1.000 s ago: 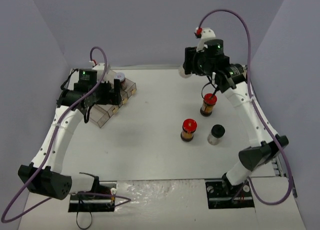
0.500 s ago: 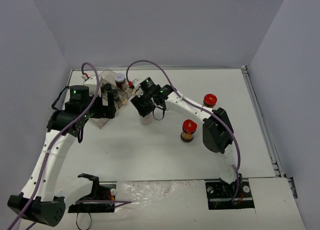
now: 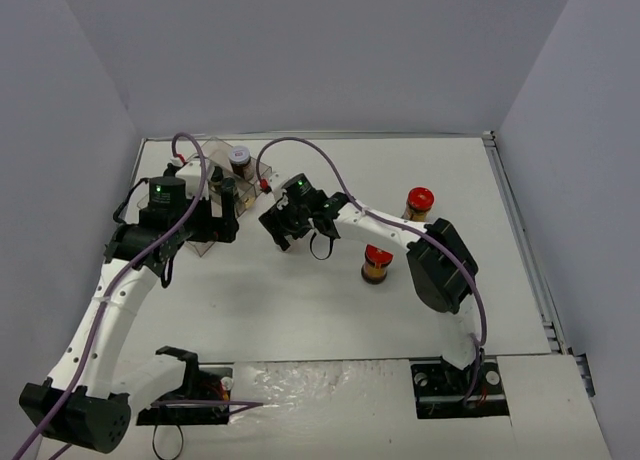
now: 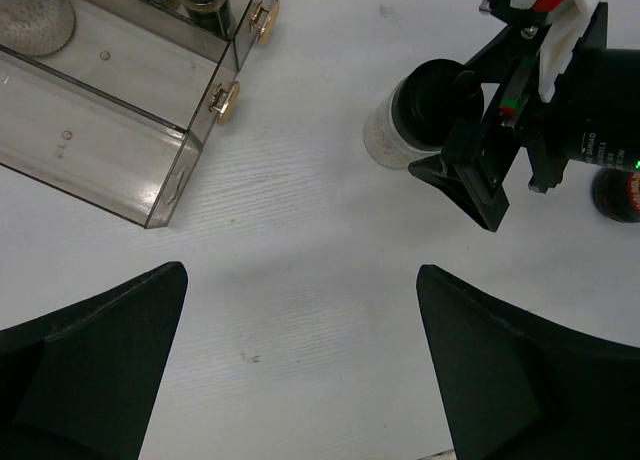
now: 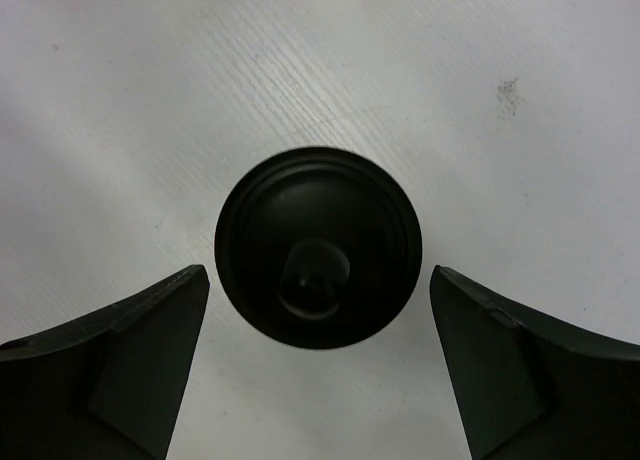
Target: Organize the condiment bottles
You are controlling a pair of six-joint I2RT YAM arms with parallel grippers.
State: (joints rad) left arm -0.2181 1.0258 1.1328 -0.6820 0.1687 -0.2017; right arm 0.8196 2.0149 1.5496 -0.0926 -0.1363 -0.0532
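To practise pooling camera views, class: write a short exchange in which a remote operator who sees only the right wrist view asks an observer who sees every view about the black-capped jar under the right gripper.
Operator: I see only the lid of a black-capped jar from above, inside the open right gripper, with a gap on each side. Is it standing upright?
Observer: Yes. The left wrist view shows it upright on the table, with pale contents.
Operator: Where is the tray?
Observer: The clear tray lies to the jar's left, apart from it.
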